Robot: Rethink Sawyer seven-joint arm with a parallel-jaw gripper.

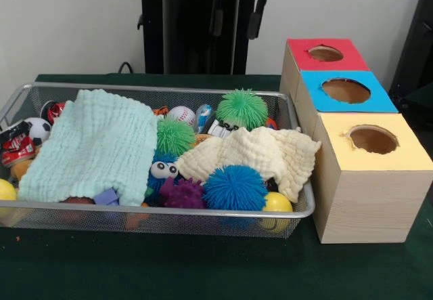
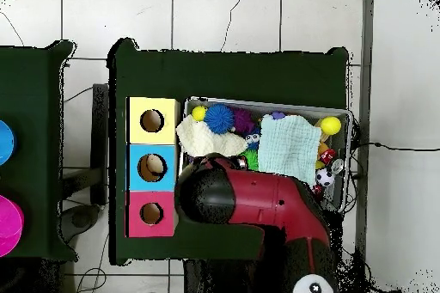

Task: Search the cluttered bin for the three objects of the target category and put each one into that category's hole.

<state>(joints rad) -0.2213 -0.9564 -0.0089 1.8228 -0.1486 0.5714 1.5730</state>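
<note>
Hand hidden under red arm (image 2: 258, 204), cannot tell if wide or narrow. Bin (image 1: 203, 213) right below arm, cloths cover toys, so orange figures hidden. Red hole (image 1: 325, 53) off to side.

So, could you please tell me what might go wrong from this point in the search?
1. The mint cloth and the cream cloth cover much of the bin, so small orange figures may lie hidden, and none is clearly visible.
2. Spiky balls such as the blue one crowd the gaps and could be grabbed by mistake.
3. The red-surround hole adjoins the blue-surround hole, so a drop could go astray.
</note>
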